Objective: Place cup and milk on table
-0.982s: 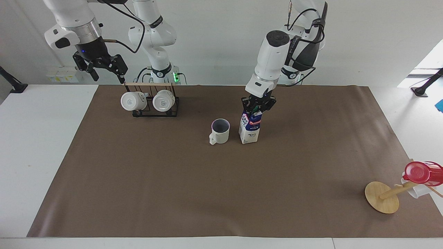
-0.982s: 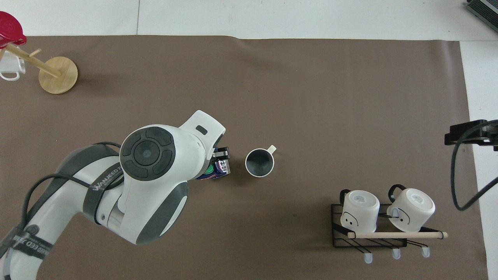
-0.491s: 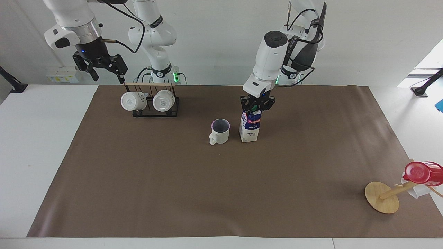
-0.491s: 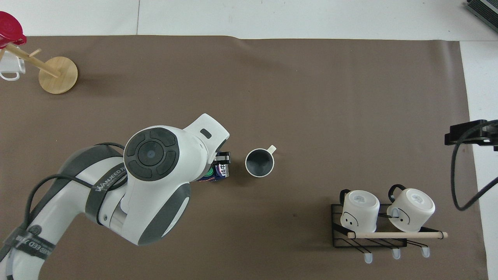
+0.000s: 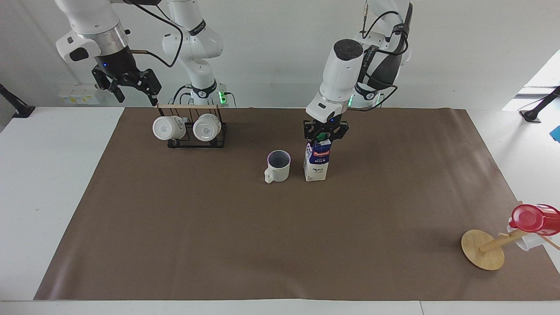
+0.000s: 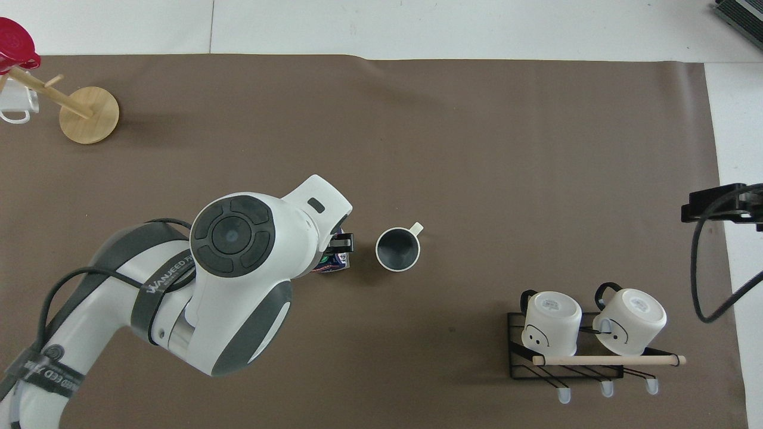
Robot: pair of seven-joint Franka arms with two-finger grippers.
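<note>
The off-white ribbed cup (image 5: 278, 165) stands upright on the brown mat (image 5: 218, 227) of the table, handle pointing away from the robots; it also shows in the overhead view (image 6: 397, 249). The milk (image 5: 317, 164) stands upright on the mat beside the cup, toward the left arm's end. My left gripper (image 5: 326, 134) is opening at the milk's gable top, around the green cap. In the overhead view the left arm hides most of the milk (image 6: 335, 266). My right gripper (image 5: 131, 89) waits open in the air over the mug rack's end.
A black wire rack (image 5: 192, 131) with two white mugs with drawn faces stands near the robots toward the right arm's end. An upright wooden mug stand (image 5: 483, 249) with a red cup (image 5: 531, 217) stands at the mat's corner, far from the robots, toward the left arm's end.
The milk was tilted in my left gripper and now stands upright on the mat. The left arm has straightened slightly. The cup and right arm have not moved.
</note>
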